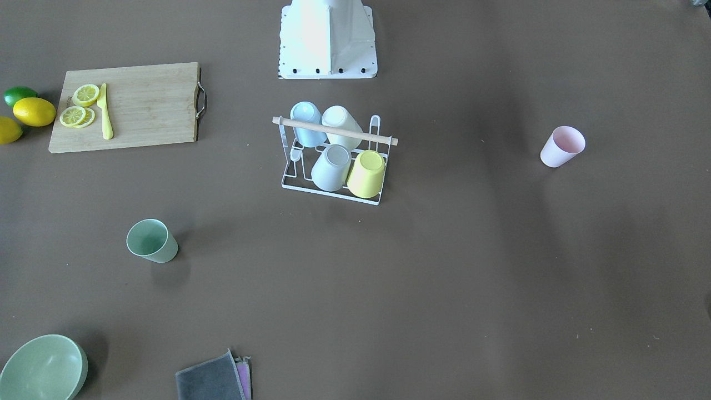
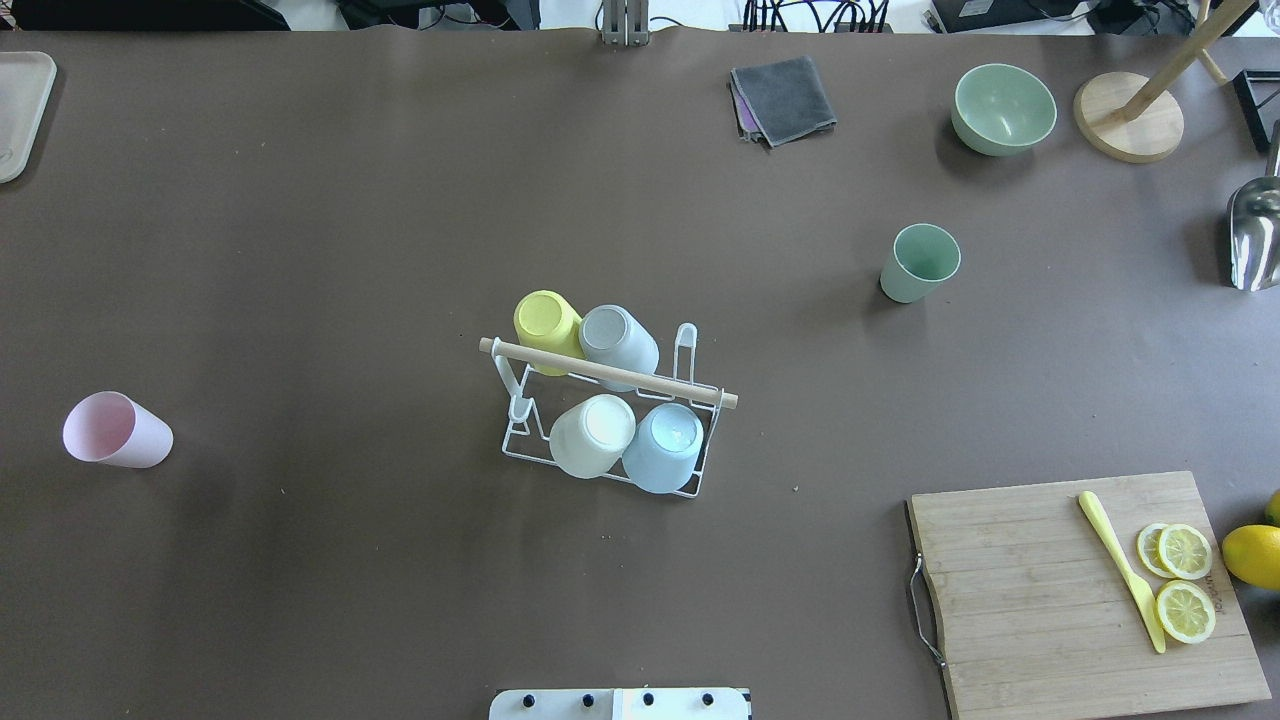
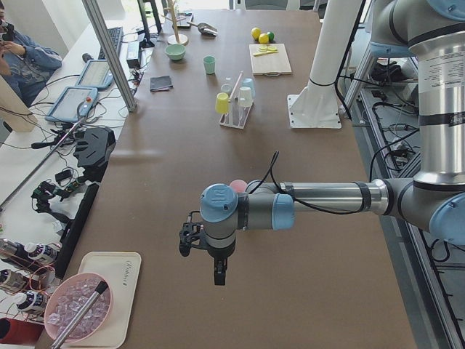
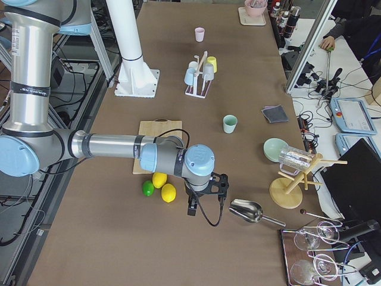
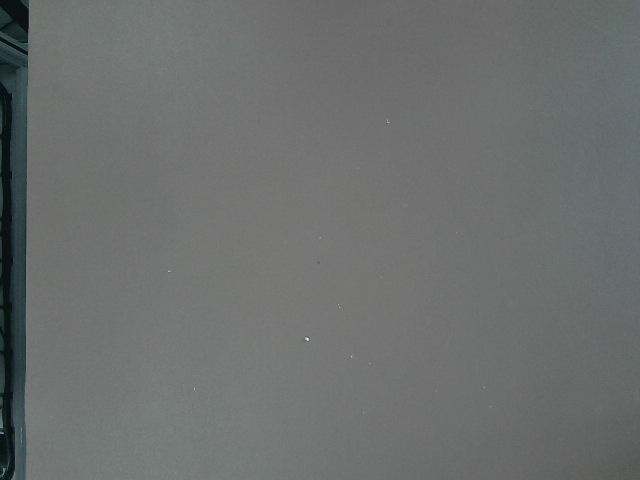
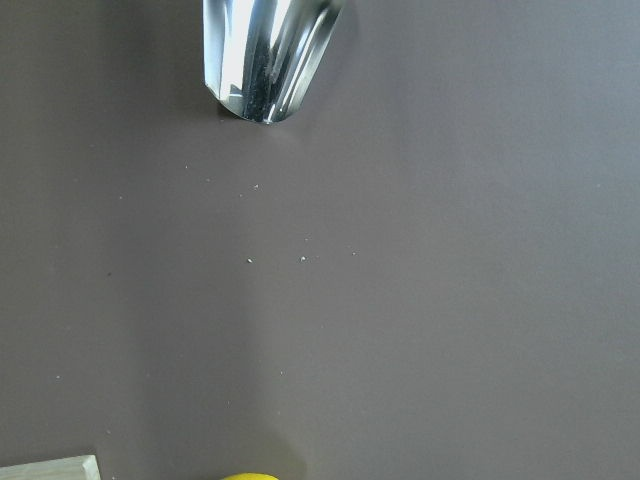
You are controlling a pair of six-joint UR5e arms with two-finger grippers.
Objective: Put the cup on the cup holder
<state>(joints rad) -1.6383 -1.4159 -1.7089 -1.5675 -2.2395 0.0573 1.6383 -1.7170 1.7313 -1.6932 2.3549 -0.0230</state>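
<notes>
The cup holder carried four cups upturned, well apart from both pincers and between them. The pink cup, nearer the left pincer, and the green cup, nearer the right pincer, stood loose on the worktop, so placing seemingly remained. The left arm and right arm reached level, wrists down. Whether either pincer was spread, I could not tell.
</notes>
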